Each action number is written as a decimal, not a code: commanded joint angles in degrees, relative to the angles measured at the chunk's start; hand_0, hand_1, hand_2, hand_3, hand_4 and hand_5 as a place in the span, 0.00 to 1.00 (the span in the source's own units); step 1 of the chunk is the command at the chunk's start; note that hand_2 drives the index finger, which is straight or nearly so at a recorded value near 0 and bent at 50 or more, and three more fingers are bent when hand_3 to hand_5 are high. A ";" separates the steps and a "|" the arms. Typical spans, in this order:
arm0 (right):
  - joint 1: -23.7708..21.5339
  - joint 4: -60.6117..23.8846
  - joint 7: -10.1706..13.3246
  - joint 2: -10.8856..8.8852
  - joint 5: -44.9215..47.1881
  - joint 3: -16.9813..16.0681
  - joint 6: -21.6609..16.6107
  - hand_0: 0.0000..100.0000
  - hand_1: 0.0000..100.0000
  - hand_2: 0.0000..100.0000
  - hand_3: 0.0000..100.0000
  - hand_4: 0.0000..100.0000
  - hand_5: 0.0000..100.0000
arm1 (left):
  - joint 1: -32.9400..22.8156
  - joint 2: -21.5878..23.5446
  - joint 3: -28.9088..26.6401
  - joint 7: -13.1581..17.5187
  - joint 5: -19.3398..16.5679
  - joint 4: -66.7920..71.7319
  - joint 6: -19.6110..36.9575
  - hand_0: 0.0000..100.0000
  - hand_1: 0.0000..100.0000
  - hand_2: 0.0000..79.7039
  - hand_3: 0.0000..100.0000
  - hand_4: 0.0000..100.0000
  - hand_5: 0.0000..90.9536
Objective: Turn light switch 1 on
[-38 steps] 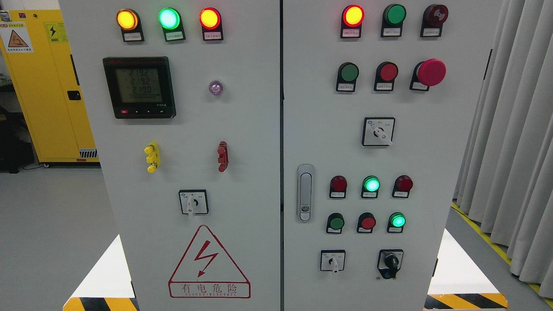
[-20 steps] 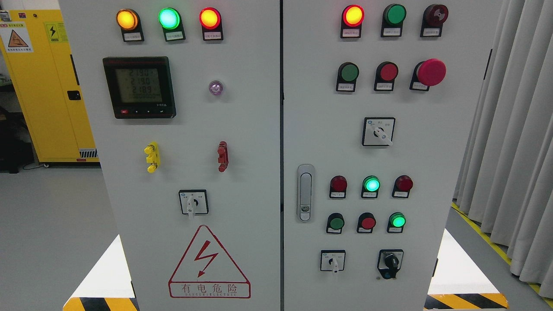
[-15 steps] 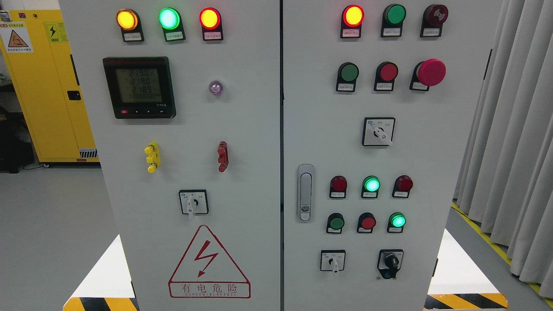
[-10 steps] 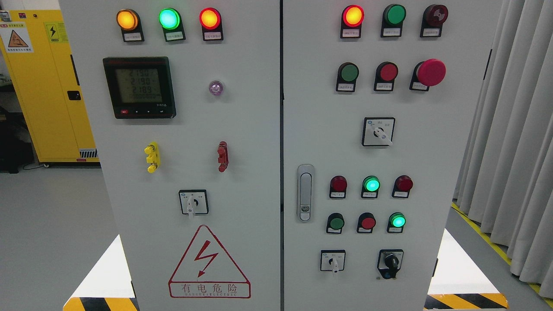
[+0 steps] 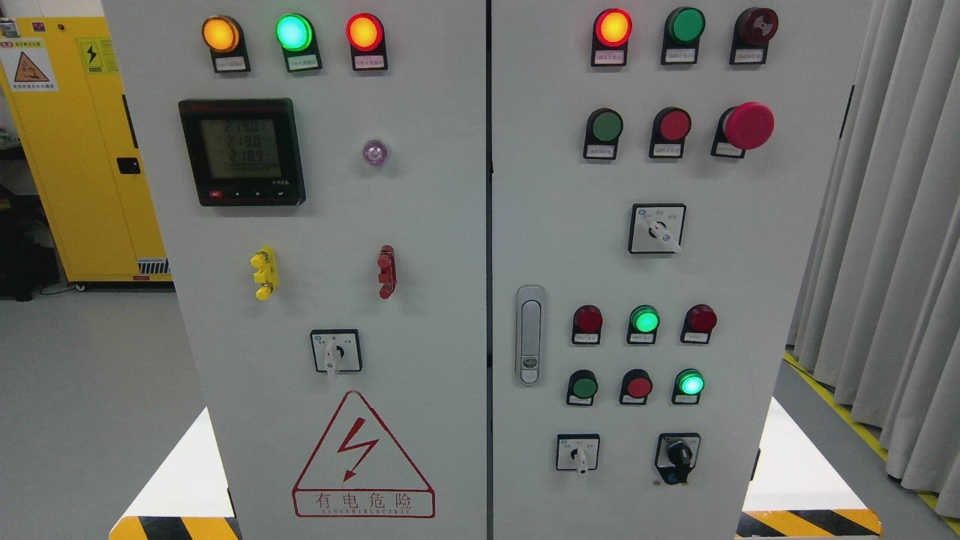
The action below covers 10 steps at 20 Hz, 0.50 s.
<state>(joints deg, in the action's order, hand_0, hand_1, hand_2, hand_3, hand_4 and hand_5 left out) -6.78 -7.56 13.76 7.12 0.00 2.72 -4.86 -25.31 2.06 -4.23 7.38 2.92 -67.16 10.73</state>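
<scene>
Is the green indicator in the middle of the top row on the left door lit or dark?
Lit: the green indicator glows bright.

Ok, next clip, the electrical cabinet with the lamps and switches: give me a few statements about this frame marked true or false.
1. No robot hand is in view. True.
2. All three lamps at the top of the left door are lit. True: amber lamp, green lamp and red lamp all glow.
3. The big red mushroom button is on the left door. False: it sits on the right door, upper right.
4. The meter display is dark. False: it shows lit digits.
5. The door handle is on the right door, near its left edge. True.
</scene>
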 commanded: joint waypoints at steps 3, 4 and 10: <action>0.01 0.00 0.04 0.00 1.67 0.00 0.02 0.00 0.50 0.04 0.00 0.00 0.00 | -3.26 3.39 -1.58 -0.53 -0.02 -33.54 3.07 0.27 0.27 0.21 0.41 0.50 0.32; 0.01 0.00 0.04 0.00 1.67 0.00 0.02 0.00 0.50 0.04 0.00 0.00 0.00 | -3.26 3.39 -1.40 -0.62 -0.02 -35.56 3.07 0.28 0.28 0.22 0.42 0.51 0.34; 0.01 0.00 0.04 0.00 1.67 0.00 0.02 0.00 0.50 0.04 0.00 0.00 0.00 | -3.17 3.22 0.71 -6.85 -5.10 -43.74 3.07 0.29 0.32 0.29 0.48 0.56 0.43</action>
<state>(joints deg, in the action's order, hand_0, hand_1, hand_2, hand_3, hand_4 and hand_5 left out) -6.78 -7.56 13.76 7.12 0.00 2.72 -4.86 -27.94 4.05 -4.62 3.00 1.49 -89.76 13.74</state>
